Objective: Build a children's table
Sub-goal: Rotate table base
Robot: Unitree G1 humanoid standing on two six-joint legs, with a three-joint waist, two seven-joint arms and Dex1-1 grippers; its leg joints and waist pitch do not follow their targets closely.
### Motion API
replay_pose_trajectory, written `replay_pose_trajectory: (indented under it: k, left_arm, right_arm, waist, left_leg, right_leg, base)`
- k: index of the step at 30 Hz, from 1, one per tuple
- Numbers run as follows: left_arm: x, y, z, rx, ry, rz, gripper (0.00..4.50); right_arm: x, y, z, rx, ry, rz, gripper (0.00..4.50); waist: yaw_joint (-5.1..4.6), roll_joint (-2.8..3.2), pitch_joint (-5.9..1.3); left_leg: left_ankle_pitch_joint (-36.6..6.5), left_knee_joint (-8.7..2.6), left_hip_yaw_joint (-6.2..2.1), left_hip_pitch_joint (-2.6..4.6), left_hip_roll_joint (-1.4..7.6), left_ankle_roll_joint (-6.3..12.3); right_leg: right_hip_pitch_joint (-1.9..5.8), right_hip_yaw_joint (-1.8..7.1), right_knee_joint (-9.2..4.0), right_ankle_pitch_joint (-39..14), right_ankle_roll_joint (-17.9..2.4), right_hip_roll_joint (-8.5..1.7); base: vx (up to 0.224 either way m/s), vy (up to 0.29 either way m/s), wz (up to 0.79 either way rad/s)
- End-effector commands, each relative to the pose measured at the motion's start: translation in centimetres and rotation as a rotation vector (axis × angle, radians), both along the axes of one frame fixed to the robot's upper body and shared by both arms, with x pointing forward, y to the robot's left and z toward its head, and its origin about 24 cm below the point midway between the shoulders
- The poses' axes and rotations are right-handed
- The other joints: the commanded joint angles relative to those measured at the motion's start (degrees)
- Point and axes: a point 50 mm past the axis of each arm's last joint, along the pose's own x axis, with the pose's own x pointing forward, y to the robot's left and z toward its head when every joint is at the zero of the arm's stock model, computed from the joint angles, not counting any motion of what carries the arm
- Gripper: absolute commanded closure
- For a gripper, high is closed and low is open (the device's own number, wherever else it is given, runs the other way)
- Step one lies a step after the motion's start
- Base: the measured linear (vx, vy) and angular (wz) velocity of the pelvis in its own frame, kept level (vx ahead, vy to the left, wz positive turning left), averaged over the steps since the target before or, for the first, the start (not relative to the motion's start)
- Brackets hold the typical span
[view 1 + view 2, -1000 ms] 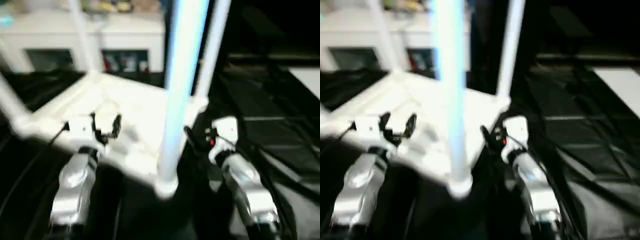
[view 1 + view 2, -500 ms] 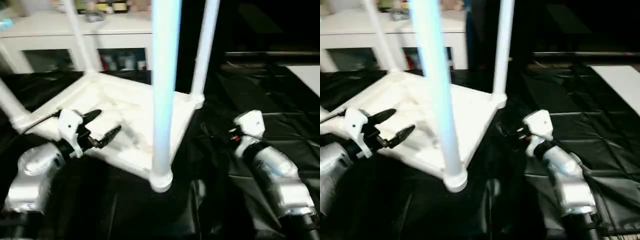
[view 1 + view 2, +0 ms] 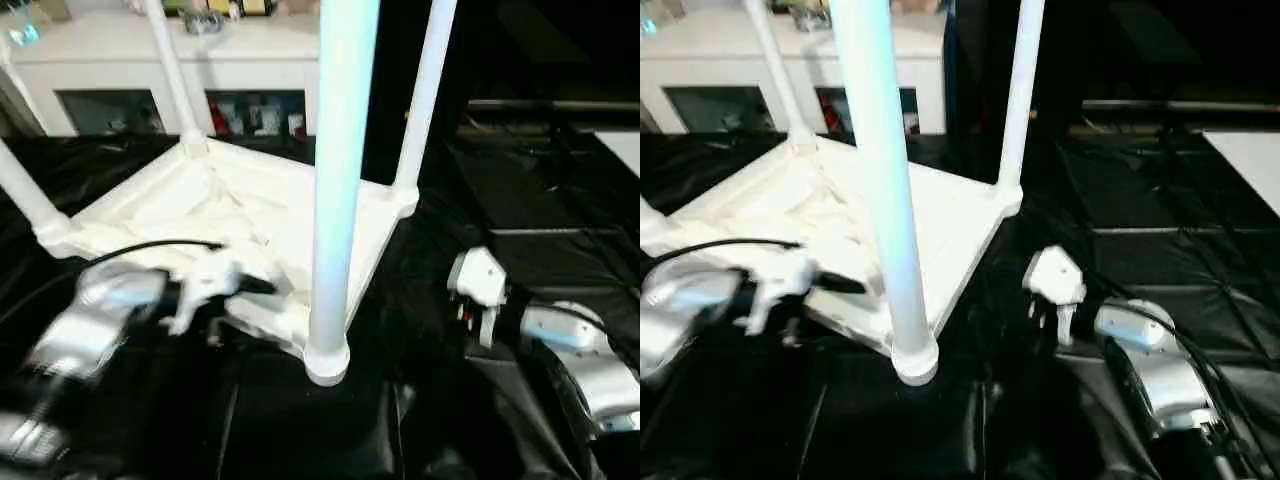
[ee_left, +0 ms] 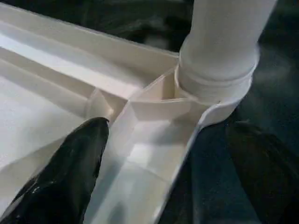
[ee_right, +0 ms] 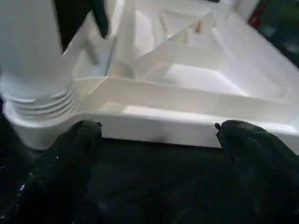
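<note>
The children's table [image 3: 250, 200] lies upside down on the black sheet, its ribbed underside facing up. All four white legs stand in the corner sockets, and the nearest leg [image 3: 335, 200] rises in front of me. My left gripper [image 3: 250, 285] is open at the near edge. One black finger [image 4: 70, 177] lies over the ribs beside the near leg's socket [image 4: 217, 84]. My right gripper [image 5: 158, 127] is open and holds nothing. It faces the table's right rim from a short way off, its white housing [image 3: 476, 279] lying to the right of the near leg.
The large black-sheeted table [image 3: 520, 200] carries everything. A white glass-door cabinet [image 3: 250, 60] stands behind it. A white panel [image 3: 1250, 170] lies at the far right. A black cable [image 3: 130, 248] loops over my left wrist.
My left arm has dropped and turned, so its fingers now point sideways toward the near leg. My right gripper has drawn back from the table's right edge. Both are still open.
</note>
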Motion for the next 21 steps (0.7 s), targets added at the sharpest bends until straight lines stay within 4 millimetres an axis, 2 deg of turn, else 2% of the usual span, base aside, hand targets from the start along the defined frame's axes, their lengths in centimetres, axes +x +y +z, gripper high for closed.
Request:
replay_pose_trajectory:
  k: [1,3,6,7,8,10,11,12,13,15,17,18,19,20,21]
  left_arm:
    - [0.0,0.0,-0.4,0.047,0.011,-0.029,0.33]
    - [0.0,-0.1,-0.8,0.076,0.038,-0.06,0.44]
    - [0.0,-0.1,-0.8,0.083,0.046,-0.07,0.8]
    - [0.0,0.0,-0.9,0.092,0.059,-0.08,0.85]
    - [0.2,0.0,-0.9,0.099,0.059,-0.083,0.87]
    - [0.3,0.0,-0.9,0.102,0.058,-0.086,0.99]
    - [0.4,0.0,-1.0,0.1,0.052,-0.084,1.14]
    - [0.5,-0.1,-1.2,0.098,0.049,-0.083,1.24]
    - [0.5,-0.1,-1.3,0.099,0.049,-0.084,1.26]
    - [0.5,-0.1,-1.3,0.099,0.049,-0.084,1.59]
    - [0.3,-0.1,-1.7,0.109,0.05,-0.089,1.74]
    - [0.4,-0.2,-1.7,0.109,0.041,-0.085,1.79]
    - [0.5,-0.2,-1.7,0.109,0.04,-0.084,1.79]
    - [0.6,-0.3,-1.8,0.108,0.022,-0.079,2.04]
    - [0.8,-0.4,-1.7,0.109,0.017,-0.079,2.04]
  right_arm:
    - [-0.2,0.2,0.3,-0.019,-0.008,0.025,0.0]
    - [-0.5,0.2,0.2,-0.021,0.001,0.036,0.0]
    - [-0.6,0.2,0.2,-0.023,0.004,0.04,0.0]
    - [-0.8,0.1,0.1,-0.027,0.006,0.043,0.0]
    - [-0.9,0.1,0.1,-0.034,0.008,0.044,0.0]
    - [-0.9,0.0,0.0,-0.038,0.009,0.045,0.0]
    - [-1.0,0.1,-0.1,-0.041,0.01,0.046,0.0]
    - [-1.2,0.2,-0.2,-0.044,0.014,0.049,0.0]
    - [-1.2,0.3,-0.3,-0.048,0.017,0.053,0.0]
    - [-1.3,0.3,-0.3,-0.048,0.018,0.054,0.0]
    - [-1.6,0.7,-0.7,-0.054,0.026,0.066,0.0]
    - [-1.8,0.9,-0.8,-0.051,0.031,0.074,0.0]
    - [-1.8,1.0,-0.8,-0.05,0.032,0.076,0.0]
    - [-2.2,1.3,-0.8,-0.045,0.041,0.091,0.0]
    - [-2.2,1.4,-0.7,-0.038,0.044,0.096,0.0]
  waist:
    - [0.36,-0.19,-3.72]
    - [0.22,0.24,-3.53]
    - [0.32,0.03,-3.21]
    - [0.35,0.24,-3.05]
    - [0.5,0.11,-2.99]
    - [0.6,0.17,-2.99]
    - [0.78,0.0,-2.96]
    - [0.81,-0.29,-3.01]
    - [1.01,-0.09,-3.05]
    - [1.16,-0.09,-3.11]
    - [1.21,-0.56,-3.11]
    - [1.27,-0.45,-3.11]
    - [1.33,-0.57,-3.11]
    - [1.34,-0.79,-3.09]
    - [1.38,-0.7,-3.11]
  left_leg:
    - [-4.87,-4.73,-1.08,-0.16,3.53,4.68]
    - [-7.25,-4.88,-1.06,-0.03,3.61,4.05]
    - [-10.16,-5.15,-0.89,0.18,3.69,2.81]
    - [-11.27,-5.36,-0.91,0.27,3.83,2.29]
    - [-11.85,-5.4,-0.87,0.33,3.83,1.99]
    - [-12.29,-5.42,-0.84,0.45,3.84,1.75]
    - [-12.14,-5.5,-0.85,0.37,3.87,1.5]
    - [-11.83,-5.5,-0.81,0.32,3.9,1.55]
    - [-11.42,-5.44,-0.8,0.36,3.94,1.54]
    - [-10.77,-5.43,-0.78,0.3,3.98,1.56]
    - [-9.7,-5.4,-0.72,0.14,4.01,1.97]
    - [-9.58,-5.4,-0.76,0.14,4.01,2.03]
    - [-9.21,-5.37,-0.73,0.12,4.0,2.26]
    - [-8.96,-5.37,-0.71,0.04,3.99,2.52]
    - [-8.86,-5.39,-0.74,0.06,4.03,2.52]
  right_leg:
    - [2.89,2.52,-3.35,0.99,-15.73,-4.87]
    - [2.77,2.53,-3.61,-1.23,-16.0,-4.98]
    - [2.68,2.68,-4.21,-6.34,-15.78,-5.02]
    - [2.59,2.71,-4.42,-8.05,-15.52,-5.01]
    - [2.58,2.81,-4.54,-9.35,-15.06,-4.99]
    - [2.46,2.82,-4.6,-10.37,-14.89,-5.03]
    - [2.48,2.83,-4.6,-10.94,-14.53,-5.04]
    - [2.53,2.85,-4.64,-10.81,-14.41,-5.09]
    - [2.44,2.88,-4.58,-10.58,-14.4,-5.17]
    - [2.46,2.87,-4.47,-9.68,-14.41,-5.15]
    - [2.51,2.87,-4.44,-8.66,-14.28,-5.17]
    - [2.5,2.86,-4.37,-8.63,-14.24,-5.19]
    - [2.5,2.84,-4.33,-8.58,-14.04,-5.19]
    - [2.49,2.82,-4.37,-8.47,-13.85,-5.12]
    - [2.5,2.82,-4.32,-8.39,-13.73,-5.15]
  base:
    - [0.0,0.0,0.0]
    - [0.0,0.0,0.0]
    - [0.0,0.0,0.0]
    - [0.0,0.0,0.0]
    - [0.0,0.0,0.0]
    - [0.0,0.0,0.0]
    - [0.0,0.0,0.0]
    - [0.0,0.0,0.0]
    - [0.0,0.0,0.0]
    - [0.0,0.0,0.0]
    - [0.0,0.0,0.0]
    - [0.0,0.0,0.0]
    - [0.0,0.0,0.0]
    - [0.0,0.0,0.0]
    - [0.0,0.0,0.0]
